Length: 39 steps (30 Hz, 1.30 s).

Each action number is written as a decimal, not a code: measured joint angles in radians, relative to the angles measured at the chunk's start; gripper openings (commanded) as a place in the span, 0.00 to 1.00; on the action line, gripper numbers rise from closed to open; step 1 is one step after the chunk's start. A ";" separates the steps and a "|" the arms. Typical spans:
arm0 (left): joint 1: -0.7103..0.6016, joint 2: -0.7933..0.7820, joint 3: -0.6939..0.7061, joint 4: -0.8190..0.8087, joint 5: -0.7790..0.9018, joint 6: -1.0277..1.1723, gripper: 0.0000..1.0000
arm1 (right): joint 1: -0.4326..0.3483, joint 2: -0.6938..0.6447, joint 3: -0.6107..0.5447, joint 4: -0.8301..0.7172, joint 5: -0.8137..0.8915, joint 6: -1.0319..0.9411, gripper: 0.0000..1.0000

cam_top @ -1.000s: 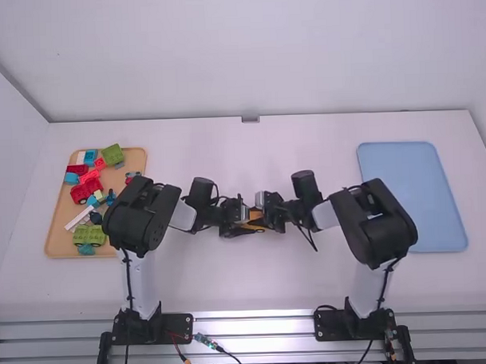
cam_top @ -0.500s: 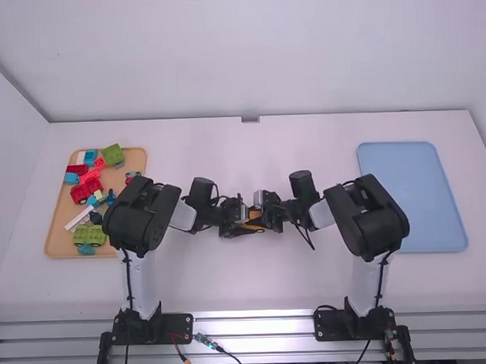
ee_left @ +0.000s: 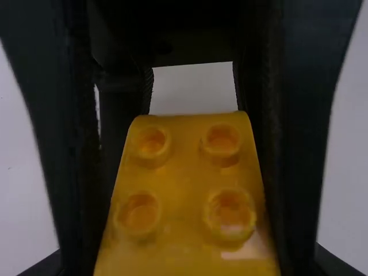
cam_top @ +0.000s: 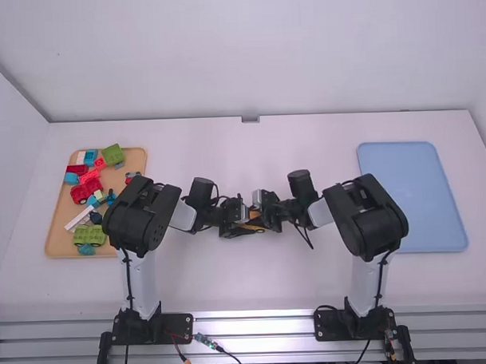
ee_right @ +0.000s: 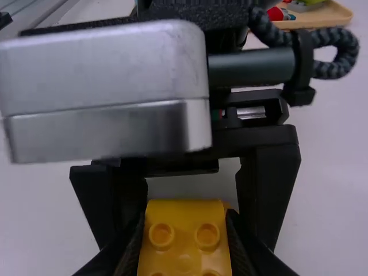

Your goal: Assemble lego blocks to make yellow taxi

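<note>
Yellow blk (ee_left: 183, 184) pinched in R tool (cam_top: 257, 220); L tool (cam_top: 250, 228) grips it too.

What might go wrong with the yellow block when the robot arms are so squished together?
The yellow lego block might slip or twist, because the right gripper pinches it only by its sides. The two grippers are also crowded around that one block, so the left gripper could bump the right one and knock it crooked.

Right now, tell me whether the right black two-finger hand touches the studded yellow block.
Touching: right wrist view shows the right hand closed against the yellow block at both sides.
</note>
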 measured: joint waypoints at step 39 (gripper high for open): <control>-0.015 0.000 0.007 -0.011 0.000 0.003 0.30 | -0.025 -0.053 -0.051 -0.023 0.051 -0.018 0.00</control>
